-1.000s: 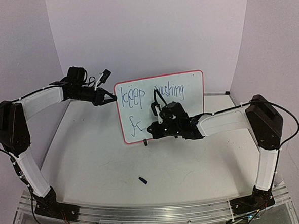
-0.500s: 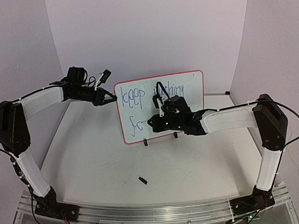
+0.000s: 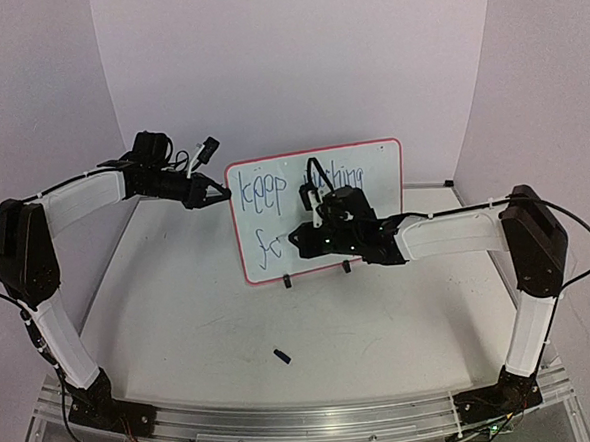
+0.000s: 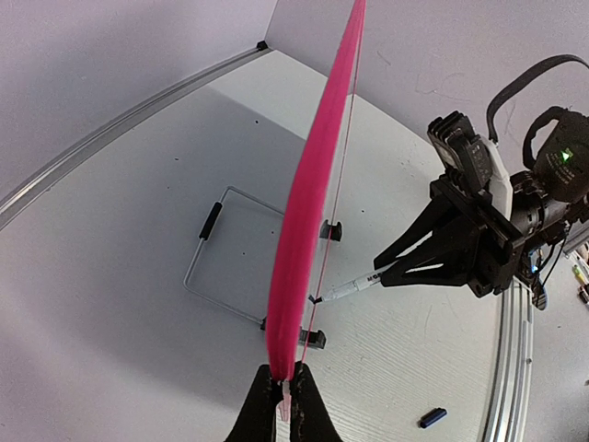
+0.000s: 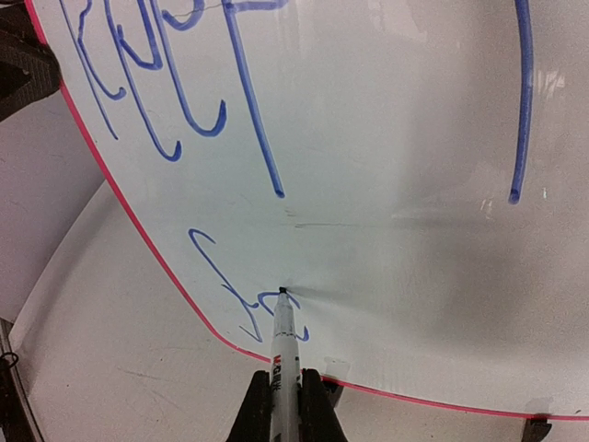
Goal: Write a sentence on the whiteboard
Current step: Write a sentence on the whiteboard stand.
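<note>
– Whiteboard [image 3: 385, 190] handling, overhead view first: what do you make of it?
– Thin, stiff and light, I'd judge. It stands near-upright toward the far edge of the counter [image 3: 181, 318], about midway along it. The face is glossy, so the rim is the place to hold. The left arm [image 3: 83, 194] reaches in from the left side, forearm roughly level, its jaws shut on the board's upper left edge. The right arm [image 3: 446, 237] stretches across the front, wrist low before the lower middle and right of the face.
– And the sentence [image 3: 263, 191]?
– "keep pushing" runs along the top, partly hidden by the wrist, with a few strokes of the second line below. A small dark cap [image 3: 281, 355] lies on the counter nearer the front edge.
– Left wrist view?
– The left jaws are pinched tight on the pink rim, seen edge-on. Behind the board is a wire stand [image 4: 211, 221], with two black clip feet [image 4: 315, 339] at the bottom. On so slight a prop it would likely slide or tip under pen pressure without that pinch.
– Right wrist view?
– The right jaws are closed on the marker [image 5: 283, 345], well back on its barrel, tip touching the face among the second line's strokes. The barrel is slim and smooth, so it could slip in a loose grip.
</note>
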